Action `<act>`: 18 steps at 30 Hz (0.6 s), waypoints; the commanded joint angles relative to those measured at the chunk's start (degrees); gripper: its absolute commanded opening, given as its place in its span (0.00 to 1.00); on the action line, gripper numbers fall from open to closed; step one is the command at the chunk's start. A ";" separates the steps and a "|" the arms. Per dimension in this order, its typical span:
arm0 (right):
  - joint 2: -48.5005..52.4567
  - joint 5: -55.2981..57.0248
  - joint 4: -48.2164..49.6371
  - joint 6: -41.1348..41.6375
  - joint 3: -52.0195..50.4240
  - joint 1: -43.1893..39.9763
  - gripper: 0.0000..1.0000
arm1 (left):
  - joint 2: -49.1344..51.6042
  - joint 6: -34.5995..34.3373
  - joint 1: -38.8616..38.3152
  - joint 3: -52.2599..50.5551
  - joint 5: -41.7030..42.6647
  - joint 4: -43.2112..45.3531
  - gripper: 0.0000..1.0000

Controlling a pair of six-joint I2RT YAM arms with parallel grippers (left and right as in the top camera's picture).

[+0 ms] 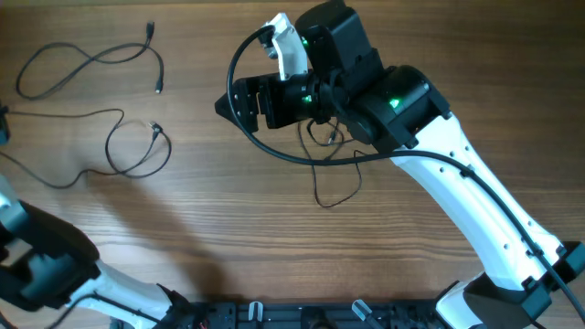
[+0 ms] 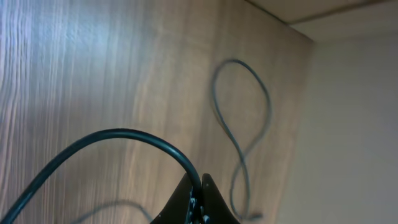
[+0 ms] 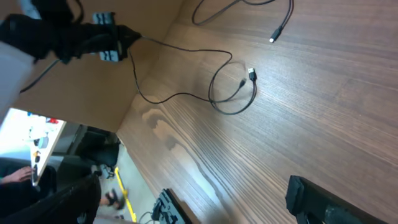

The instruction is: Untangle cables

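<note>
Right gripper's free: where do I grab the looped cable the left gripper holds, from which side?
I'd grip the looped cable on the loop's outer arc, past the plug, coming straight down with the jaws across the strand: it lies flat, and that arc is clear of crossings.

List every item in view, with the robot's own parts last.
Table: one, brown wood, under everything.
Wavy cable: one, black, far left corner, lying loose.
Looped cable: one, black, left side, its middle in the left gripper.
Third cable: one, black, centre, partly hidden under the right arm.
Left gripper: one, black, left edge, shut on the looped cable.
Right gripper: one, black, centre, open, empty.
</note>
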 commanded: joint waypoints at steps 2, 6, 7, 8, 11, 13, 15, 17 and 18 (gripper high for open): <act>0.09 1.22 -0.17 -1.22 -0.02 0.20 0.97 | 5.20 1.33 2.34 0.57 -7.56 3.39 0.04; 0.09 1.22 -0.20 -1.20 -0.02 0.20 0.97 | 7.67 1.36 3.72 0.57 -16.65 7.17 0.04; 0.09 1.22 -0.35 -1.22 -0.02 0.20 0.97 | 8.13 1.40 4.07 0.57 -17.79 8.28 0.04; 0.09 1.22 -0.52 -1.20 -0.02 0.20 0.97 | 8.59 2.45 4.57 0.57 -18.34 9.92 0.04; 0.15 1.25 -1.14 -1.22 -0.04 0.20 0.97 | 9.62 7.82 5.51 0.57 -18.14 14.97 0.17; 0.22 1.25 -1.05 -1.20 -0.04 0.20 0.97 | 9.70 9.09 5.53 0.57 -18.12 15.93 0.88; 0.48 1.25 -0.74 -1.20 -0.04 0.20 0.97 | 9.79 9.05 5.53 0.57 -18.05 16.26 1.00; 0.83 1.22 -0.68 -1.22 -0.04 0.20 0.97 | 9.90 9.11 5.46 0.57 -16.39 16.02 1.00; 0.85 1.25 -0.87 -1.25 -0.04 0.20 0.97 | 9.99 9.27 5.46 0.57 -14.88 15.74 1.00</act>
